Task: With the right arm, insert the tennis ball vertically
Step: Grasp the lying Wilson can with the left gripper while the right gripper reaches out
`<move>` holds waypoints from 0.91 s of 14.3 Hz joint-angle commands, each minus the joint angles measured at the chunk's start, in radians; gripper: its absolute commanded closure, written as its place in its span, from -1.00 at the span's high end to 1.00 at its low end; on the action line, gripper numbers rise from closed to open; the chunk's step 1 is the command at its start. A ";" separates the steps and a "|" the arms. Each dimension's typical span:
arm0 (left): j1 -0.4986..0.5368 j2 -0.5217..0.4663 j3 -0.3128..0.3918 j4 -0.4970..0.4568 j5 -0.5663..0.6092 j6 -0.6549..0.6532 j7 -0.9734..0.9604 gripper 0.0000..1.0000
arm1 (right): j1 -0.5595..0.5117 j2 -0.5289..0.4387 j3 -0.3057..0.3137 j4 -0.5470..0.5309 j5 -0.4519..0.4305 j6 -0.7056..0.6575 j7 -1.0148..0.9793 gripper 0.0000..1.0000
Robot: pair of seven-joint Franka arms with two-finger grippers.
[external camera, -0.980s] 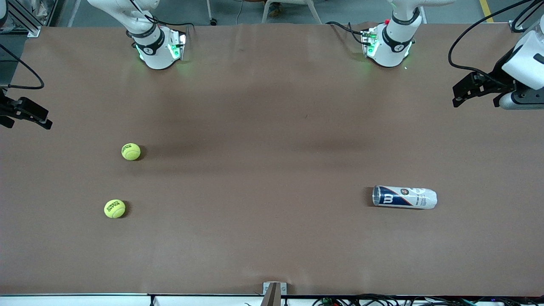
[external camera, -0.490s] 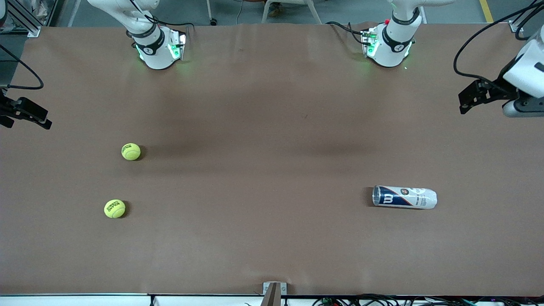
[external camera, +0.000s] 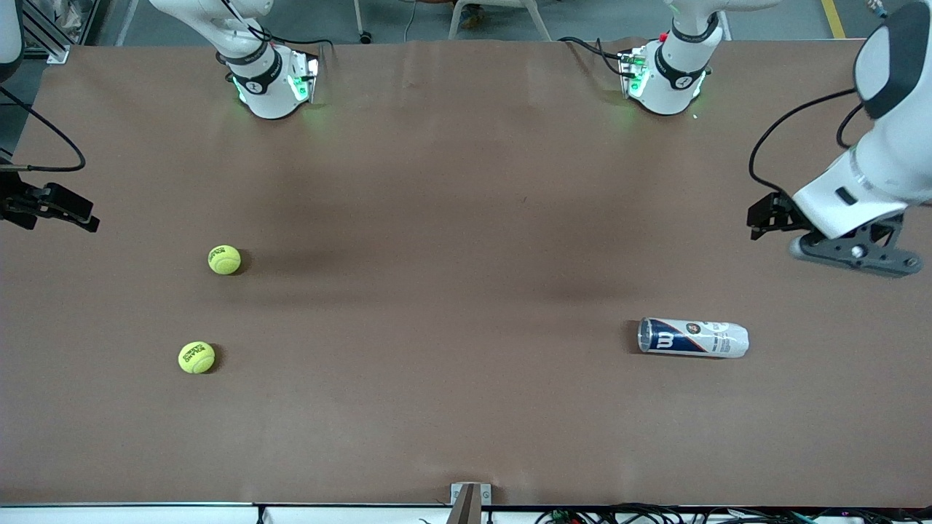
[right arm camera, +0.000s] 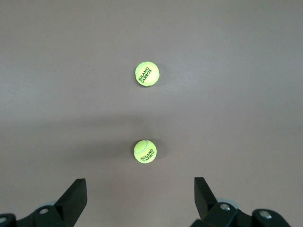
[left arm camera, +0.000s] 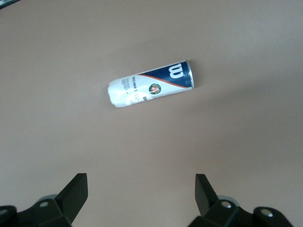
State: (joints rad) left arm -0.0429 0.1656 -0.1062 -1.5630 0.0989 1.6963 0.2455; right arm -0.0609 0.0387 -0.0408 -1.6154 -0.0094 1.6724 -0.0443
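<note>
Both pincers spread, empty: right pincer (external camera: 62, 211) at frame's left edge, left pincer (external camera: 772, 218) at right edge; balls (external camera: 224, 260) (external camera: 196, 357) lower left; can (external camera: 692, 338) lies sideways lower right, so a grasped ball could roll away, and vertical insertion fails unless it's stood up.

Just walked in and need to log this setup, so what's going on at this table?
Nothing is held yet. The left gripper, jaws open, hangs over the left arm's end of the table, above the tennis ball can, which lies on its side. The right gripper, jaws open, hangs over the right arm's end, above two tennis balls resting apart on the table.
</note>
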 commanded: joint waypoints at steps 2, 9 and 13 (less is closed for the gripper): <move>-0.002 0.074 -0.003 -0.005 0.021 0.045 0.272 1.00 | -0.013 0.015 0.005 -0.003 0.017 -0.011 0.017 1.00; -0.041 0.261 -0.003 0.008 0.136 0.134 0.633 1.00 | -0.025 0.079 0.002 0.022 0.008 -0.142 0.001 1.00; -0.104 0.339 -0.003 0.008 0.240 0.155 0.773 1.00 | -0.022 0.098 0.005 0.019 0.017 -0.149 -0.012 1.00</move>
State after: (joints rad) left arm -0.1182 0.4782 -0.1119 -1.5729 0.2823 1.8487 0.9488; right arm -0.0749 0.1234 -0.0487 -1.6127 -0.0072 1.5396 -0.0481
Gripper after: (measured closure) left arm 0.000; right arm 0.000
